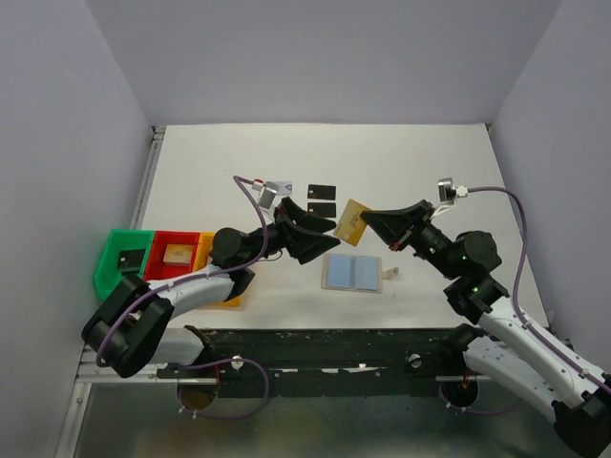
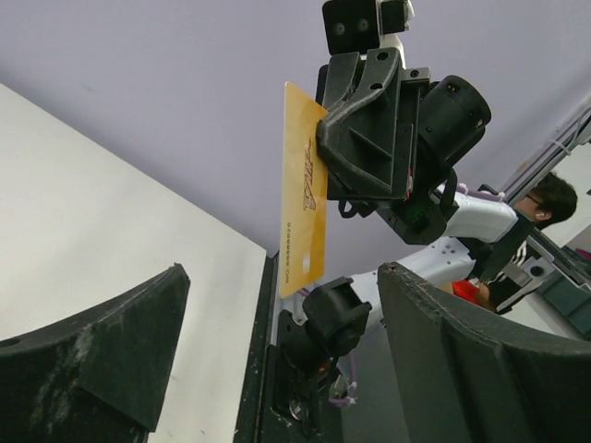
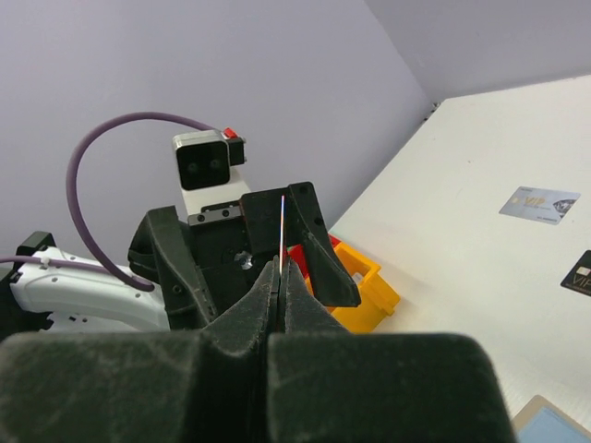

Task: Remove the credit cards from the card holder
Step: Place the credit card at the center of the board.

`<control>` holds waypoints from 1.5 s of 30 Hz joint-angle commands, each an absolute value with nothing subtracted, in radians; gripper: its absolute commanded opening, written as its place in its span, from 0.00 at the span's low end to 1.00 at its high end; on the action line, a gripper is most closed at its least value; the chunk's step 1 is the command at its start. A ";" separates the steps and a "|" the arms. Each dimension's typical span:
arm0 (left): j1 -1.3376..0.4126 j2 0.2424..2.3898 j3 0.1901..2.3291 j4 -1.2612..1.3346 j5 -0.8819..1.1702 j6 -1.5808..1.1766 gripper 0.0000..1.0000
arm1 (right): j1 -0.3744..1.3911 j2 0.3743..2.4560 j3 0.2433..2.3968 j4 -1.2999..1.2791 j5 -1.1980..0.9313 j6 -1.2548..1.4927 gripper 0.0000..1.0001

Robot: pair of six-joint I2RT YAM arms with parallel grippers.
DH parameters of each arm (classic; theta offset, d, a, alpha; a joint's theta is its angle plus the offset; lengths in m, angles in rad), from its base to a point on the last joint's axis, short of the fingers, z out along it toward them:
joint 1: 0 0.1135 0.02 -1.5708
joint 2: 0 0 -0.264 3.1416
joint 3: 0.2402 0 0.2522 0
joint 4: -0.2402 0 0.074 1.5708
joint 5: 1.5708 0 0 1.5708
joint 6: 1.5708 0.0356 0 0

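My right gripper (image 1: 370,222) is shut on a gold-orange credit card (image 1: 352,224) and holds it in the air above the table. In the right wrist view the card (image 3: 282,226) shows edge-on between the closed fingertips. My left gripper (image 1: 327,235) is open, with its jaws on either side of the card's free end and not touching it; in its own view the card (image 2: 304,189) stands upright ahead. The card holder (image 1: 353,272) lies open and flat, blue-grey side up, with its tan tab (image 1: 389,275) to the right. Two black cards (image 1: 323,199) and a silver-grey card (image 1: 280,188) lie on the table behind.
Green (image 1: 107,270), red (image 1: 162,268) and yellow (image 1: 227,301) bins stand at the left edge. A small black object (image 1: 128,258) is in the green bin and a tan piece (image 1: 177,253) in the red one. The table's black front edge (image 1: 334,336) runs below the holder.
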State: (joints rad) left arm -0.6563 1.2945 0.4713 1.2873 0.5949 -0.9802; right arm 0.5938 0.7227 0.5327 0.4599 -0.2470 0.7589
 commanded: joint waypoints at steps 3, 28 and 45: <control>-0.680 1.379 0.535 1.453 0.640 -1.040 0.81 | 0.592 0.735 0.532 0.515 -0.282 0.781 0.00; -0.681 1.419 0.555 1.592 0.647 -1.112 0.53 | 0.592 0.721 0.511 0.499 -0.322 0.811 0.00; -0.657 1.379 0.584 1.557 0.854 -1.158 0.00 | 0.592 0.718 0.603 0.272 -0.455 0.697 0.32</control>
State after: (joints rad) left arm -0.6739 1.3949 0.5438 1.3228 0.7128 -1.1305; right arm 0.5823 0.7277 0.5190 0.4557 -0.3237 0.7849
